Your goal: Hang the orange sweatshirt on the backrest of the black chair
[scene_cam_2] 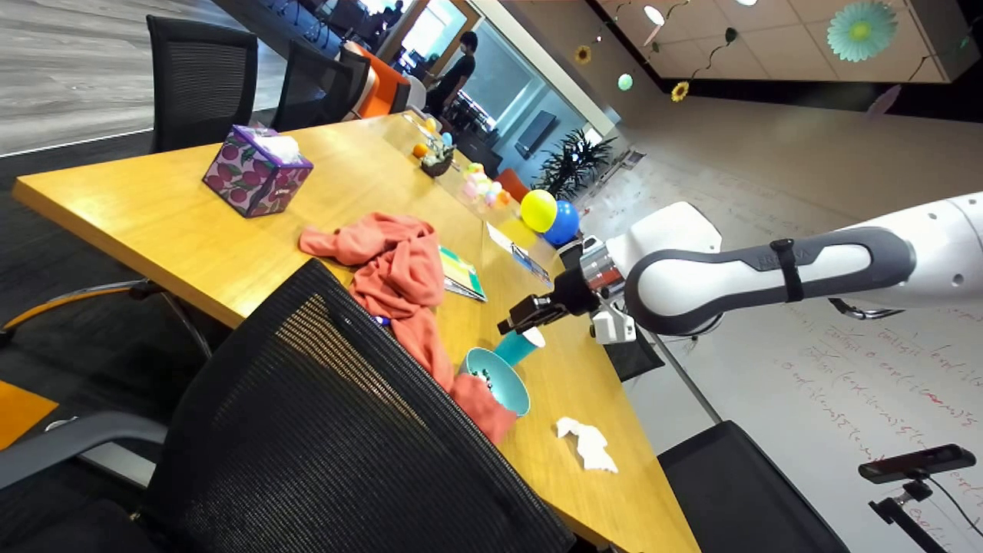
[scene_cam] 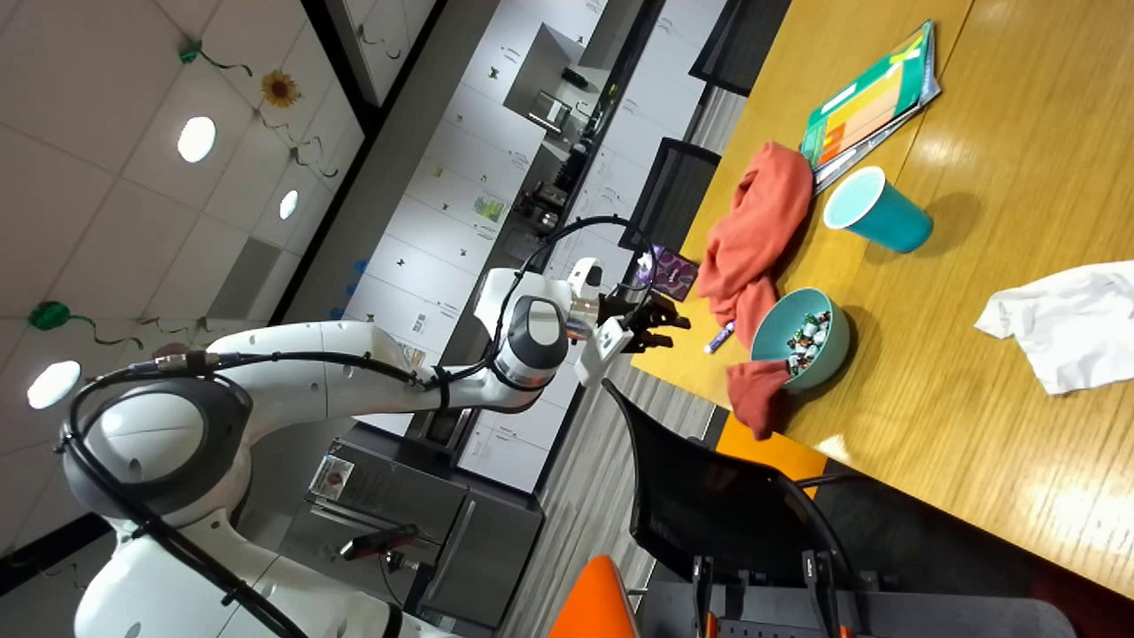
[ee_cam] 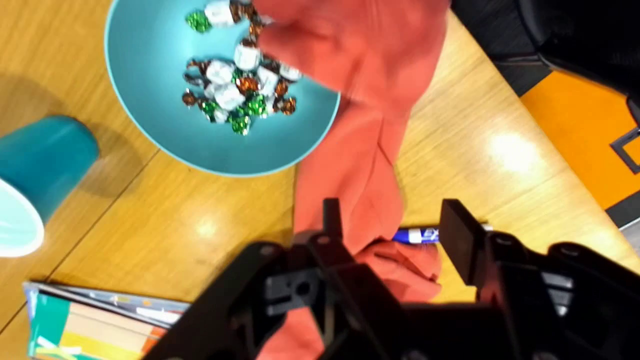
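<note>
The orange sweatshirt point(scene_cam: 753, 230) lies bunched along the wooden table in both exterior views point(scene_cam_2: 407, 265). One end of it drapes over the rim of a teal bowl point(scene_cam: 780, 328) and hangs towards the table edge. In the wrist view the sweatshirt point(ee_cam: 350, 165) runs from the bowl down beneath the jaws. The black chair point(scene_cam: 709, 487) stands at the table edge beside the bowl; its mesh backrest point(scene_cam_2: 330, 445) faces an exterior view. My gripper point(scene_cam: 679, 330) is open and empty above the table. In the wrist view its fingers point(ee_cam: 392, 217) are apart over the sweatshirt, not touching it visibly.
The teal bowl holds wrapped candies point(ee_cam: 235, 90). A teal cup point(scene_cam: 886, 213) stands upright near it. A blue marker point(ee_cam: 415, 235) lies partly under the cloth. Booklets point(scene_cam: 873, 97), a tissue box point(scene_cam_2: 257, 173) and white cloth point(scene_cam: 1072, 323) are on the table point(scene_cam: 974, 470).
</note>
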